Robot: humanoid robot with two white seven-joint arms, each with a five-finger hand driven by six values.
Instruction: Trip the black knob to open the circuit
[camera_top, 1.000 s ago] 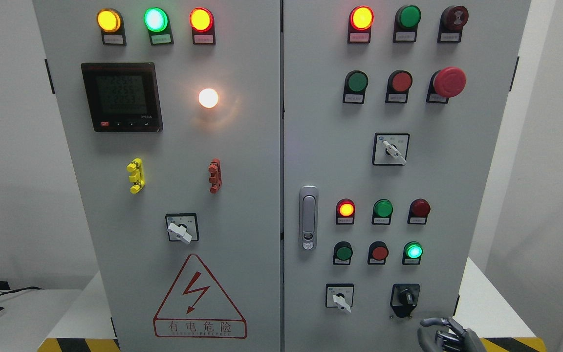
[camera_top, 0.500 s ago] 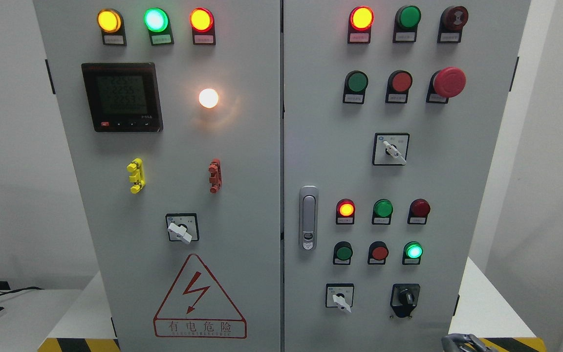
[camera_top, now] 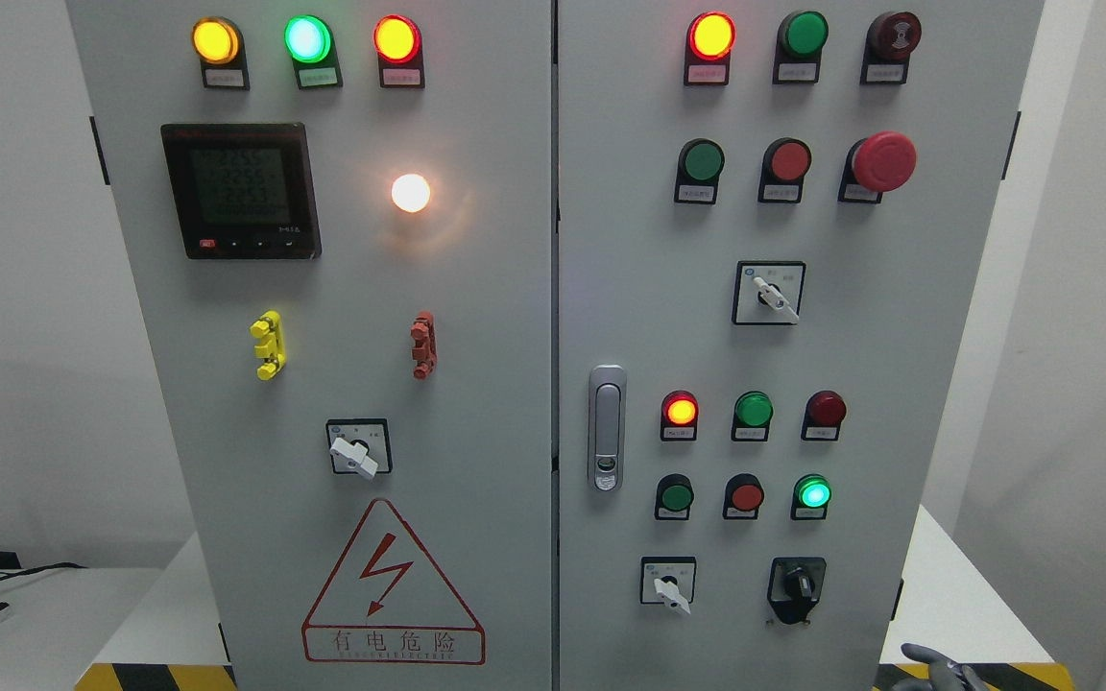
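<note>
Where the right door of the cabinet (camera_top: pixel 899 365) nears its bottom edge, the black knob (camera_top: pixel 797 583) sits on a black plate, the lowest and rightmost control on that door, its short handle pointing up and slightly left. Just left of it is a white-handled selector (camera_top: pixel 668 583) on a square plate, and above them run two rows of three round lamps and buttons, among them a lit green lamp (camera_top: pixel 812 493) directly over the knob and a lit red lamp (camera_top: pixel 680 411) higher to the left. Further up the same door come another selector (camera_top: pixel 769 293), a red mushroom button (camera_top: pixel 883 160) and a top row of lamps. A metal latch (camera_top: pixel 607 427) stands at the door's left edge, beside the seam. The left door carries a dark meter (camera_top: pixel 240 190), a glowing white lamp (camera_top: pixel 410 193), yellow and red clips, a third selector and a red triangular warning sign (camera_top: pixel 392 585). The cabinet stands on a white table (camera_top: pixel 961 600) edged with black-and-yellow tape, with pale grey walls on both sides and cables at far left. Only a sliver of the right hand (camera_top: pixel 937 669) shows at the bottom edge, below and to the right of the knob and well apart from it; it holds nothing, and whether its grey fingers are curled or spread cannot be told.
</note>
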